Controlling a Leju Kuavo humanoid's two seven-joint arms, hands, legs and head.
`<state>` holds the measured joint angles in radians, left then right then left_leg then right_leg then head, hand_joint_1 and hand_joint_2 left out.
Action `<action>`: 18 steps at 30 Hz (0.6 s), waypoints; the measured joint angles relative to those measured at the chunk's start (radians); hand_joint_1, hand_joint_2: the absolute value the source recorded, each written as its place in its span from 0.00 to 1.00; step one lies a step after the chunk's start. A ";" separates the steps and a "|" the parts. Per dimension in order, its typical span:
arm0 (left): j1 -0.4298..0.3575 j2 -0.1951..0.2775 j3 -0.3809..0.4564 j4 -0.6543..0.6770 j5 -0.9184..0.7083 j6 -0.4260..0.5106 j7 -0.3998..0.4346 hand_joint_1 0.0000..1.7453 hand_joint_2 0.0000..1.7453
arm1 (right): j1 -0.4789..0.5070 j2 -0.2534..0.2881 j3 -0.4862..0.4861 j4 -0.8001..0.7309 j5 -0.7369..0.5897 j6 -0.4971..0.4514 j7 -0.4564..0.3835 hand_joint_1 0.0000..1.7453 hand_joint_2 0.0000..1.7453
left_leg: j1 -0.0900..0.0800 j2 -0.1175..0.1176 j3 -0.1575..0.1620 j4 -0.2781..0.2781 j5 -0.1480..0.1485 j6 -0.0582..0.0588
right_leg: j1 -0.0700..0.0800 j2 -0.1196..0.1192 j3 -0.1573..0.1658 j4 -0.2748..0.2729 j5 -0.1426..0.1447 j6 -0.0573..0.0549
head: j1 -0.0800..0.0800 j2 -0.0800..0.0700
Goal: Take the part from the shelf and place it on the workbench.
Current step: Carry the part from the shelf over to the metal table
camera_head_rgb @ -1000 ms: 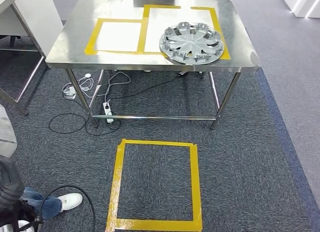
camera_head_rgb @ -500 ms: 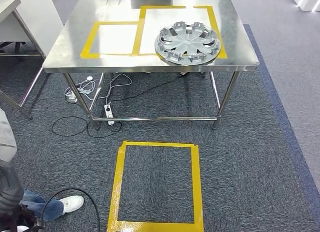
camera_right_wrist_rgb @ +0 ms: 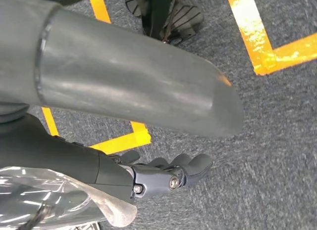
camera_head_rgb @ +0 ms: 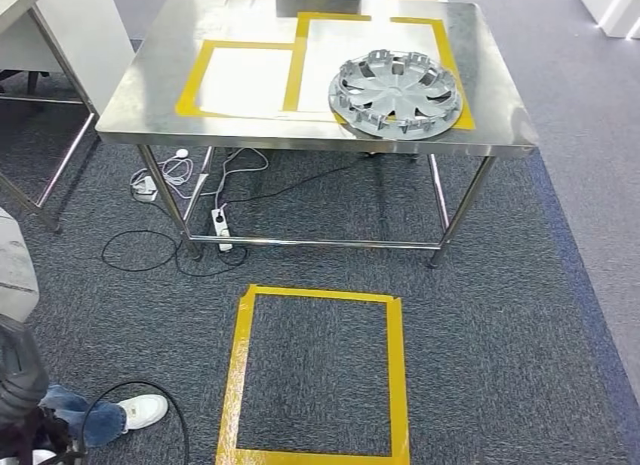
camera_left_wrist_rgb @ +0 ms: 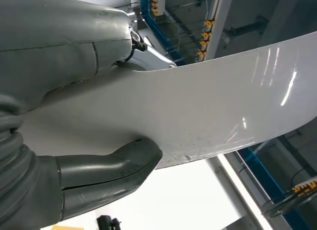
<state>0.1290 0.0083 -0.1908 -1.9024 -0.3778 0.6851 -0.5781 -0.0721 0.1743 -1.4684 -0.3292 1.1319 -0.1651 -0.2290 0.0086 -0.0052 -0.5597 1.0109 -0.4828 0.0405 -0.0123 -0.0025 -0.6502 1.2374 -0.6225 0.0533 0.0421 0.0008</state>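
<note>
Your left hand (camera_left_wrist_rgb: 75, 116) is clamped on a pale grey curved panel (camera_left_wrist_rgb: 224, 101), thumb along one face and a dark finger pressed against the other. Your right hand (camera_right_wrist_rgb: 164, 173) hangs over the grey carpet (camera_right_wrist_rgb: 269, 141) with its fingers stretched out and nothing between them; something glossy and crinkled lies near its wrist, but you can't tell from this angle what it is. Ahead, from the head view, the steel worktop (camera_head_rgb: 136, 105) carries yellow-taped white rectangles, and a silver hubcap (camera_head_rgb: 395, 91) sits on the right-hand one. A yellow tape square (camera_head_rgb: 241, 370) marks the floor before it.
</note>
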 joint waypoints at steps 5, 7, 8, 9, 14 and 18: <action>0.003 0.000 0.000 0.000 0.005 -0.004 0.003 1.00 1.00 | 0.008 0.000 0.000 0.000 0.004 0.001 0.004 0.00 0.00 | -0.002 -0.007 0.051 0.000 -0.041 -0.006 | 0.001 0.001 -0.010 -0.100 0.146 -0.007 | 0.000 0.000; 0.004 0.001 0.000 -0.001 0.005 -0.005 0.004 1.00 1.00 | 0.008 0.000 0.001 0.000 0.005 0.001 0.004 0.00 0.00 | -0.005 -0.007 0.064 0.001 -0.058 -0.016 | 0.004 0.001 0.039 -0.194 0.169 -0.014 | -0.001 0.000; 0.004 0.001 0.000 -0.001 0.005 -0.005 0.005 1.00 1.00 | 0.007 0.000 0.001 0.000 0.006 0.002 0.005 0.00 0.00 | -0.006 -0.007 0.066 -0.001 -0.064 -0.021 | 0.006 0.002 0.050 -0.205 0.156 -0.018 | -0.003 0.000; 0.004 0.001 0.000 -0.002 0.006 -0.006 0.006 1.00 1.00 | 0.007 0.000 0.001 0.000 0.006 0.002 0.005 0.00 0.00 | -0.007 -0.008 0.069 -0.002 -0.068 -0.025 | 0.006 0.002 0.058 -0.213 0.148 -0.024 | -0.004 0.000; 0.005 0.004 0.000 -0.007 0.004 -0.009 0.011 1.00 1.00 | 0.010 0.000 0.005 0.000 0.006 0.005 0.005 0.00 0.00 | -0.001 -0.004 0.006 0.147 -0.130 -0.052 | -0.002 0.000 0.108 -0.231 0.117 -0.048 | -0.016 0.000; 0.013 0.007 0.000 -0.006 0.002 -0.015 0.015 1.00 1.00 | 0.013 0.000 0.006 0.000 0.003 0.007 0.005 0.00 0.00 | 0.003 -0.003 -0.130 0.286 -0.096 -0.058 | -0.003 0.002 0.162 -0.231 0.072 -0.046 | -0.018 0.000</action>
<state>0.1418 0.0157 -0.1911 -1.9089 -0.3758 0.6702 -0.5635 -0.0589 0.1743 -1.4619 -0.3294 1.1354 -0.1576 -0.2242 0.0111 -0.0084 -0.6898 1.2974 -0.5786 -0.0175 -0.0152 -0.0006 -0.4880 1.0060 -0.5504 0.0076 0.0244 0.0010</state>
